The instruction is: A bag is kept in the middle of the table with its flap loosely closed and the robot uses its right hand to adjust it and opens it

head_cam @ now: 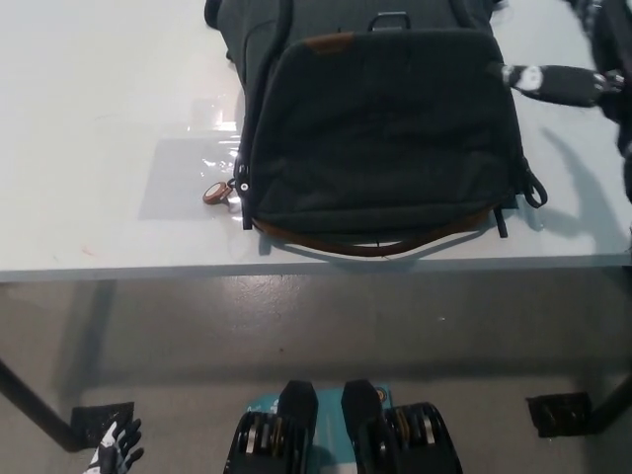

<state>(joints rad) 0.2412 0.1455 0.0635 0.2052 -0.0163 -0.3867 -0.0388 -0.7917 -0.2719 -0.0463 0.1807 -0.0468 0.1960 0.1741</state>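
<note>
Bag [380, 128] lies at 12 o'clock on the table [89, 148], flap closed, its brown-trimmed lower edge close to the table's near edge, with wide bare room at 9 o'clock. Right hand [553, 81] reaches in at 2 o'clock, fingertip at the flap's right corner, fingers seemingly spread and holding nothing. Left hand [116, 457] hangs at 7 o'clock below the table, fingers apart.

A dark grey bag [380, 128] with brown trim lies on a pale grey-white table [89, 148], with a black right hand [563, 81] at upper right.
</note>
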